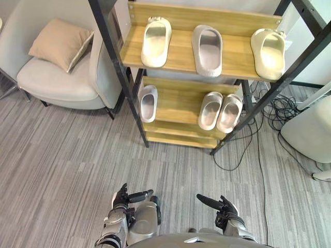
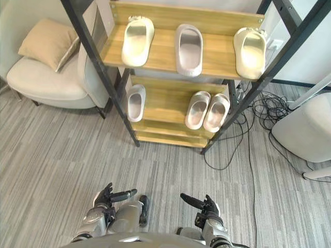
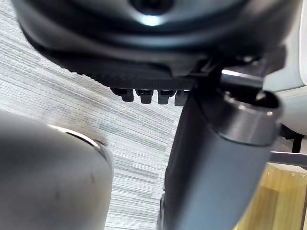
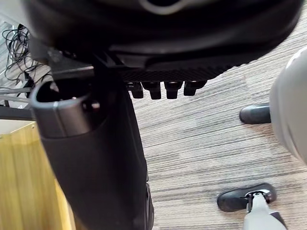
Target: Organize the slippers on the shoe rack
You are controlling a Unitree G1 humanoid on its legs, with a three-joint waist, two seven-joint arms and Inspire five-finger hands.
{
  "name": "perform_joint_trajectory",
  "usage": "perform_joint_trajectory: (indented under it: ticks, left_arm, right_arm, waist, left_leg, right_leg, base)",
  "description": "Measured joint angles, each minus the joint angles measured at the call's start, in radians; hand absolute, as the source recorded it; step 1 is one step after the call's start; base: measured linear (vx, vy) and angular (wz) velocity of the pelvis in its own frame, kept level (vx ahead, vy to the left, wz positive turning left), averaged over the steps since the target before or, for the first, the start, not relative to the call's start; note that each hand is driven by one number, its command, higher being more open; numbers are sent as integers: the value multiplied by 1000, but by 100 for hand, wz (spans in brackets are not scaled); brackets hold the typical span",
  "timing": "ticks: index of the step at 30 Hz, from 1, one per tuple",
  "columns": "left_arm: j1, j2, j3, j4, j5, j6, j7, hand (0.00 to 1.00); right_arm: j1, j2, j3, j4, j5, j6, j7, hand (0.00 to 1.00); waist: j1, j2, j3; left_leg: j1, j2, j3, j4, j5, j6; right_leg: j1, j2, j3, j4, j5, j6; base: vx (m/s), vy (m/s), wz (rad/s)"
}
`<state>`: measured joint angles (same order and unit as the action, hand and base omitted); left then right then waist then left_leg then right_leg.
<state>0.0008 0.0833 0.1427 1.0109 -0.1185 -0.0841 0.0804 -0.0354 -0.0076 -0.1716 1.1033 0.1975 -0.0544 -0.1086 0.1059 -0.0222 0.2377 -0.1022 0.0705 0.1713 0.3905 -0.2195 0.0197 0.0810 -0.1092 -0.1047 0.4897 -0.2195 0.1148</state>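
Two dark hands hang low and empty above the grey striped carpet [image 1: 62, 155], well apart from the black-framed shoe rack with pale wooden shelves [image 1: 235, 54]. The left hand [image 1: 123, 199] is slack, its fingers loosely extended and holding nothing, its thumb jutting inward toward the other hand. The right hand [image 1: 226, 207] mirrors this pose, with relaxed fingers, an inward-pointing thumb and nothing in its grasp. In the left wrist view the fingertips [image 3: 142, 96] form a short row over bare carpet, and in the right wrist view the fingertips [image 4: 169, 89] do likewise. The two hands stay apart from each other and touch nothing. On the top shelf lie three slippers, spaced apart, with their toes toward the back: a cream foam slipper at the left [image 1: 156, 41], a grey foam slipper in the middle [image 1: 207, 50] and a cream foam slipper at the right [image 1: 268, 51]. On the shelf below, a single pale grey slipper [image 1: 148, 103] lies at the left end, and a pair of pale grey slippers [image 1: 220, 111] lies side by side, touching, at the right end. Left of the rack stands a beige upholstered armchair [image 1: 57, 80] bearing a tan square cushion [image 1: 60, 43].
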Motion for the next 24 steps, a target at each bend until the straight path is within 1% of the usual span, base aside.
perform_joint_trajectory:
  ticks: [1, 2, 3, 4, 5, 6, 7, 8, 9, 10, 11, 12, 14, 15, 16, 17, 18, 19, 20, 21, 22, 23, 24]
  left_arm:
    - [3, 3, -1, 2, 0, 0, 0, 100]
    - [4, 9, -15, 15, 0, 0, 0, 100]
    - [3, 15, -20, 20, 0, 2, 0, 100]
    - [4, 23, -23, 29, 2, 6, 1, 100]
    - [5, 29, -41, 38, 2, 7, 2, 100]
    - [7, 29, -43, 38, 3, 7, 1, 100]
    - [8, 25, -46, 38, 3, 7, 1, 100]
    - [15, 25, -46, 38, 3, 8, 1, 100]
    - [19, 28, -47, 38, 3, 8, 1, 100]
    - [17, 29, -46, 42, 4, 8, 2, 100]
    - [17, 13, -47, 43, 5, 10, 2, 100]
    - [21, -10, -47, 44, 10, 10, 1, 100]
    - [22, -31, -40, 51, 13, 10, 1, 100]
    - [20, -42, -34, 50, 13, 10, -1, 100]
    - [18, -41, -34, 43, 16, 8, -5, 100]
    - [13, -42, -26, 28, 22, 7, -10, 100]
    - [14, -44, -12, 22, 22, 7, -12, 100]
    - [15, -49, 2, 12, 20, 6, -12, 100]
    - [14, -49, 0, -4, 20, 3, -11, 100]
    - [14, -49, 0, -4, 20, 3, -11, 100]
    - [13, -49, -5, -10, 20, -4, -14, 100]
    - [11, -49, -13, -9, 20, -4, -14, 100]
    - [10, -54, -19, -4, 19, -3, -15, 100]
  right_arm:
    - [0, 1, 4, -1, 0, -4, 0, 100]
    - [1, 1, 7, 0, 0, -4, 2, 100]
    - [2, 1, 8, -1, -1, -6, 3, 100]
    - [3, -1, 16, -2, -1, -15, 5, 100]
    - [3, -2, 19, -8, -1, -24, 9, 100]
    - [1, -3, 20, -10, -1, -25, 11, 100]
    - [-3, -4, 22, -12, -1, -29, 12, 100]
    - [-8, -5, 29, -14, -1, -29, 12, 100]
    - [-8, -8, 36, -11, -1, -27, 12, 100]
    - [-8, -14, 35, -10, -1, -23, 13, 100]
    - [-10, -34, 35, 1, -2, -22, 13, 100]
    - [-10, -50, 33, 2, -2, -23, 12, 100]
    - [-7, -61, 29, 15, -2, -18, 11, 100]
    - [-1, -59, 8, 16, -2, -12, 11, 100]
    - [6, -56, -5, 10, -2, -12, 11, 100]
    - [19, -56, -9, 0, -1, -12, 8, 100]
    - [23, -56, -9, -1, -1, -12, 8, 100]
    - [28, -57, -9, -3, -1, -12, 7, 100]
    - [35, -56, -11, -9, -1, -13, -1, 100]
    - [35, -56, -11, -9, -1, -13, -1, 100]
    - [35, -51, -14, -10, 0, -13, -3, 100]
    - [33, -52, -13, -14, 0, -12, -3, 100]
    - [30, -60, -14, -21, -1, -12, -2, 100]
  waist:
    - [0, -7, -4]
    - [-8, -14, -9]
    - [-10, -23, -13]
    - [-15, -30, -18]
    - [-31, -28, -18]
    - [-36, -26, -18]
    - [-49, -16, -20]
    - [-55, -14, -20]
    - [-57, -18, -22]
    - [-60, -18, -25]
    - [-47, 15, -36]
    - [-45, 50, -39]
    - [-50, 72, -38]
    - [-52, 73, -37]
    - [-52, 71, -35]
    - [-51, 70, -26]
    - [-48, 66, -23]
    - [-40, 64, -20]
    - [-32, 65, -15]
    - [-32, 65, -15]
    - [-31, 66, -13]
    - [-31, 72, -15]
    - [-29, 92, -19]
  left_leg:
    - [21, -4, 8, -8, -10, 5]
    - [54, -14, 10, -17, -36, 22]
    - [70, -19, 8, -18, -46, 24]
    - [103, -22, -3, -26, -62, 24]
    - [135, -19, -33, -45, -65, 18]
    - [141, -16, -42, -52, -64, 14]
    - [153, -5, -72, -67, -64, 6]
    - [167, -2, -94, -82, -63, -10]
    - [176, -9, -114, -86, -73, -32]
    - [183, -8, -128, -85, -80, -43]
    - [185, 15, -143, -92, -79, -48]
    - [196, 34, -157, -105, -78, -49]
    - [206, 49, -161, -103, -72, -60]
    - [190, 50, -161, -44, -65, -76]
    - [161, 52, -161, 28, -62, -84]
    - [59, 70, -152, 262, -34, -141]
    - [21, 80, -149, 339, -20, -159]
    - [-15, 100, -124, 423, -30, -149]
    - [-54, 126, -86, 452, -56, -135]
    - [-55, 127, -85, 451, -56, -135]
    - [-87, 131, -72, 355, -58, -126]
    - [-92, 130, -73, 256, -33, -118]
    - [-76, 124, -82, 140, -1, -107]
  right_leg:
    - [-40, -15, 4, 102, 11, 35]
    - [-120, -55, -11, 286, 16, 61]
    - [-148, -73, -31, 336, -1, 41]
    - [-184, -88, -84, 366, -29, -6]
    - [-211, -72, -125, 308, -57, -50]
    - [-220, -62, -129, 275, -61, -57]
    - [-244, -26, -127, 158, -63, -65]
    - [-260, 4, -111, 14, -38, -59]
    - [-259, 22, -92, -97, 96, -82]
    - [-246, 28, -99, -103, 99, -100]
    - [-227, 48, -110, -127, 103, -108]
    - [-205, 69, -122, -153, 98, -115]
    - [-161, 84, -142, -195, 94, -121]
    - [-131, 85, -151, -226, 91, -123]
    - [-111, 85, -158, -245, 90, -123]
    - [-58, 86, -172, -288, 90, -124]
    - [-39, 86, -174, -300, 89, -126]
    - [-11, 88, -173, -314, 88, -128]
    - [31, 85, -172, -339, 87, -128]
    - [32, 85, -172, -339, 87, -128]
    - [43, 74, -168, -346, 85, -113]
    - [42, 73, -165, -345, 83, -99]
    - [40, 78, -157, -344, 75, -70]
  base:
    - [198, 80, -26]
    - [217, 62, -11]
    - [288, 43, 5]
    - [311, -16, 43]
    - [263, -22, 50]
    - [273, -68, 75]
    - [317, -136, 70]
    - [392, -172, 84]
    - [445, -193, 65]
    - [407, -172, 41]
    - [478, -207, 23]
    - [378, -172, 13]
    - [293, -148, 21]
    - [236, -126, 26]
    - [198, -103, 36]
    - [135, -63, 25]
    - [174, -31, 17]
    - [163, 30, -2]
    - [154, 61, -3]
    - [112, 118, -8]
    - [77, 131, -9]
    - [106, 203, -12]
    - [120, 211, 1]
